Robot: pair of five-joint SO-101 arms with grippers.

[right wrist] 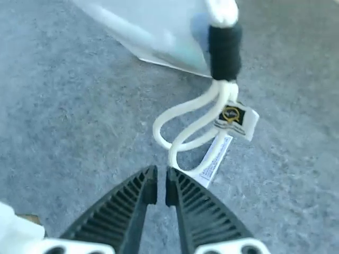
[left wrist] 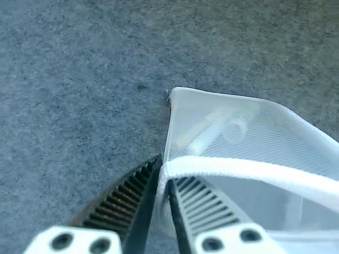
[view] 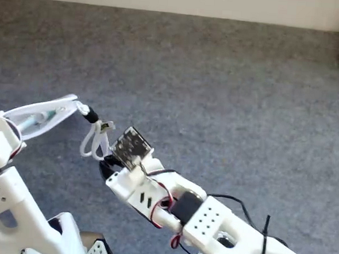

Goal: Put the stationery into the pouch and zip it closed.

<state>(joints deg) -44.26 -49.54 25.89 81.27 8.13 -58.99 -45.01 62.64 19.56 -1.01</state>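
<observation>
A white mesh pouch (view: pixel 40 118) hangs tilted above the grey carpet, with my left gripper (left wrist: pixel 161 182) shut on its taped edge. Pale stationery (left wrist: pixel 209 132) shows through the mesh (left wrist: pixel 254 143). At the pouch's far end sits a black zipper pull (view: pixel 91 116) (right wrist: pixel 224 50), and a white cord loop (view: pixel 93 142) (right wrist: pixel 185 127) with a small tag (right wrist: pixel 222 143) dangles from it. My right gripper (right wrist: pixel 161 185) is shut just below the loop. Its tips are at the loop's lowest bend, and I cannot tell whether they touch it.
Grey carpet (view: pixel 229 84) stretches far and right of both arms. A pale wall strip (view: pixel 177 1) runs along the far edge. The right arm's body (view: pixel 210 219) with its loose cables lies low at the near right.
</observation>
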